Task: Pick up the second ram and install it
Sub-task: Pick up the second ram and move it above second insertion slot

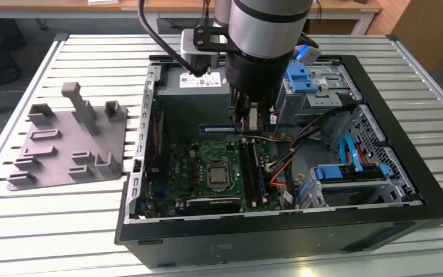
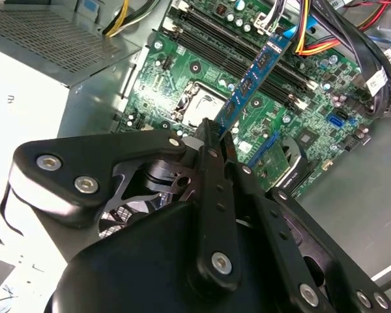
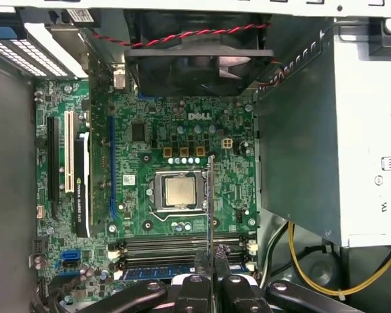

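**Item: second ram.** Thin, narrow blue-green circuit-board stick with small dark chips [image 2: 251,81].
- Location: inside the open black computer case [image 1: 283,236], held clear above the green motherboard [image 3: 182,130], near the square metal processor socket [image 3: 180,190].
- Hold: gripped near its middle. The black two-finger gripper [image 2: 213,130] is clenched on the stick, one finger flat against each face.
- Orientation: on edge and roughly level. In the first wrist view only its thin top edge [image 3: 212,195] shows.
- Long axis: runs away from the fingertips toward the black case fan [image 3: 195,65]. In the exterior view one end [image 1: 216,128] points to that view's left. The axis crosses the long dark memory slots [image 3: 182,242] about square-on, not parallel to them.

**Case contents.**
- Grey metal power-supply box [image 1: 194,83] beside the stick.
- Bright-blue plastic drive latches [image 1: 299,75] on the exterior view's right.

**Surface.**
- White slatted metal table [image 1: 67,219] bearing the case.
- A grey moulded fixture plate with upright posts [image 1: 67,144] lies on it at the exterior view's left, close beside the case.

**Room.**
- Wooden desk [image 1: 52,4] beyond the table.
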`<action>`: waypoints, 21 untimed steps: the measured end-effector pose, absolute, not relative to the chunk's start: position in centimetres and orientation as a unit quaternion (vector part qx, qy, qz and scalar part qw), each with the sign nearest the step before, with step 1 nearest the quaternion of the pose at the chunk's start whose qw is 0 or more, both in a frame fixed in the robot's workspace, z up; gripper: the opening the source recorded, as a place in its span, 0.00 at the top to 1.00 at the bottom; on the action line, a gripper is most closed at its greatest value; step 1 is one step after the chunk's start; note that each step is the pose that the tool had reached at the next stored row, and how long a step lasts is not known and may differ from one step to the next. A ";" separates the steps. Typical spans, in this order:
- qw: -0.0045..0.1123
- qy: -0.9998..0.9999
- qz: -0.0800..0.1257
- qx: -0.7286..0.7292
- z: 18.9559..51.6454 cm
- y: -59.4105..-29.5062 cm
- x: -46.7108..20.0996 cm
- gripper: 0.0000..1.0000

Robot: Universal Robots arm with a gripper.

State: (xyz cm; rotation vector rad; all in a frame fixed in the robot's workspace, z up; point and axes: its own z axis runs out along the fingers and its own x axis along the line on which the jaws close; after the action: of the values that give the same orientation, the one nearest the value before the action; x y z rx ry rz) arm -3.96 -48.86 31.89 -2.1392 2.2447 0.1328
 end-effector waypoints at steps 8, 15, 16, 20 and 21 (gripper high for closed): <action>0.019 0.723 0.043 -0.689 31.1 -49.1 -4.0 0.86; 0.019 0.723 0.043 -0.689 30.6 -49.3 -4.0 0.86; 0.019 0.723 0.043 -0.689 30.5 -49.4 -4.0 0.86; 0.019 0.723 0.043 -0.689 30.4 -49.8 -4.0 0.86; 0.019 0.723 0.043 -0.689 30.3 -49.8 -4.1 0.86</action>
State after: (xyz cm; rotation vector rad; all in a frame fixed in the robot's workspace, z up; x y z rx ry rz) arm -4.07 -49.84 30.33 -2.1391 2.2449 0.1328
